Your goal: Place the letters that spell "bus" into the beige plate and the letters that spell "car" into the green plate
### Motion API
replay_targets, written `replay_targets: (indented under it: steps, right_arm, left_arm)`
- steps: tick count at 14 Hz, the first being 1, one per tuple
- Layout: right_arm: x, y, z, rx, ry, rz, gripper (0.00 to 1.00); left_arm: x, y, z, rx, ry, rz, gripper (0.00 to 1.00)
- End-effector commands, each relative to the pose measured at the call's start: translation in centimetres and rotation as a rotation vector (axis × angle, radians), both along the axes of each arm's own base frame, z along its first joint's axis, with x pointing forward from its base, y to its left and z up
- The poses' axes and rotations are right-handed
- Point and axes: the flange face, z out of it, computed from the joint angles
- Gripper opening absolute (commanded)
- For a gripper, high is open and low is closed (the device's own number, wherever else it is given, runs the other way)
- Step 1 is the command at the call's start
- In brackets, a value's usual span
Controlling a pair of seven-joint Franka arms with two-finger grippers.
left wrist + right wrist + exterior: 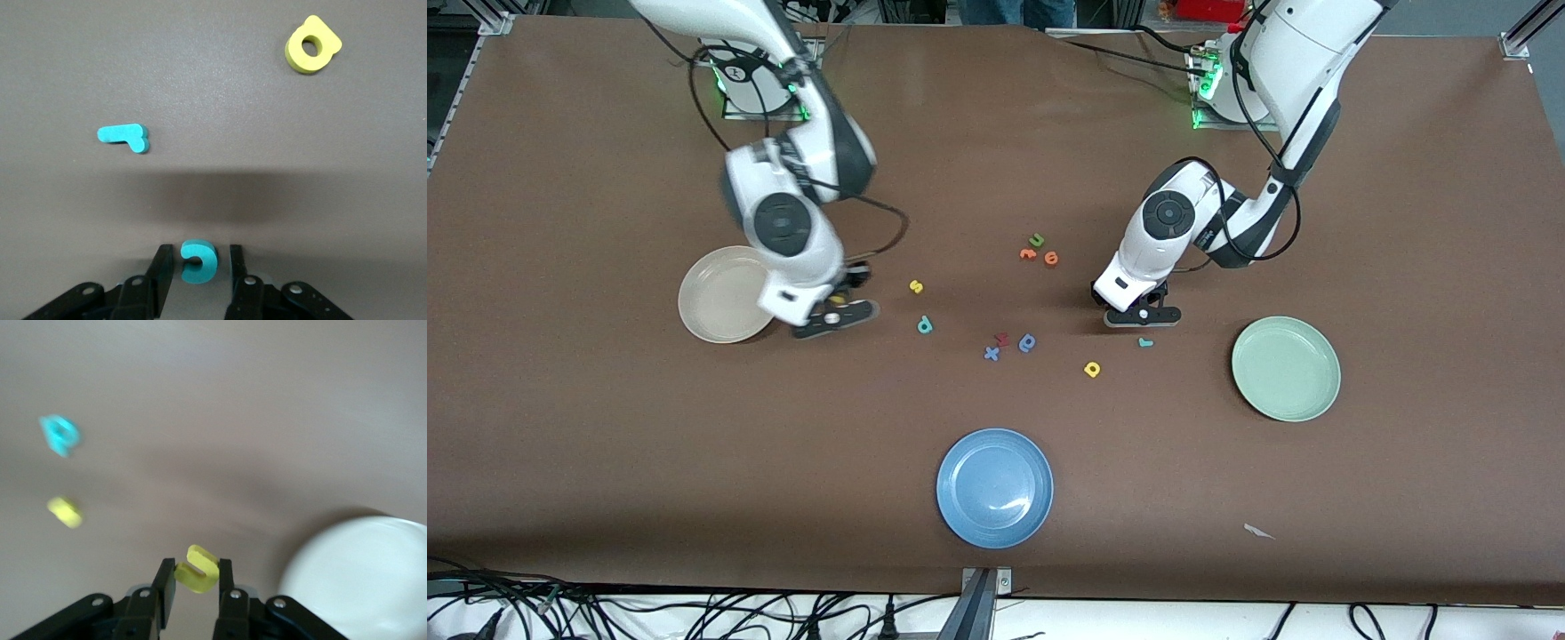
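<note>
Two letters sit between fingers: the yellow "s" (197,569) clamped in the right end effector (834,317) just beside the beige plate (711,307), the teal "c" (199,261) between the left end effector's (1141,316) nearly closed fingers at ten o'clock from the green plate (1286,368), with the teal "r" (1145,341) and yellow "a" (1092,369) nearby on the bench (605,462).

Both arms wear glossy white shells with dark grey joints, black cables looping alongside, green lights at their bases, black claws with silver screws.
</note>
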Motion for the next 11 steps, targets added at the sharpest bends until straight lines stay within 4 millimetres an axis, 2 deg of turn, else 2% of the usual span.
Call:
replay_targets:
  steps: [1, 3, 4, 5, 6, 8, 10, 11]
  right_arm:
    - [-0.6, -7.1, -0.1, -0.005, 0.09, 0.047, 0.11]
    - [-1.7, -11.5, -2.8, -0.008, 0.114, 0.041, 0.11]
    - [-2.9, -12.4, -4.4, -0.001, 0.104, 0.047, 0.11]
    - [-3.9, -14.3, -6.4, 0.002, 0.077, 0.04, 0.11]
    - [-4.9, -15.2, -7.9, 0.009, 0.049, 0.057, 0.11]
    - [-5.7, -16.4, -9.4, 0.007, 0.032, 0.058, 0.12]
    - [-5.8, -16.6, -10.2, -0.001, 0.036, 0.058, 0.3]
    - [-5.8, -16.5, -10.2, -0.001, 0.037, 0.055, 0.48]
  left_arm:
    - [-0.2, 0.1, -0.4, 0.028, 0.01, -0.034, 0.35]
    - [-0.2, 0.1, -0.4, 0.033, 0.014, -0.034, 0.3]
    - [-0.2, 0.1, -0.4, 0.032, 0.013, -0.034, 0.28]
    - [-0.2, 0.1, -0.4, 0.033, 0.014, -0.036, 0.27]
    - [-0.3, 0.1, -0.4, 0.033, 0.016, -0.036, 0.26]
    - [-0.3, 0.1, -0.5, 0.033, 0.017, -0.037, 0.23]
    - [-0.3, 0.1, -0.5, 0.034, 0.017, -0.036, 0.21]
    - [-0.3, 0.1, -0.5, 0.034, 0.017, -0.036, 0.2]
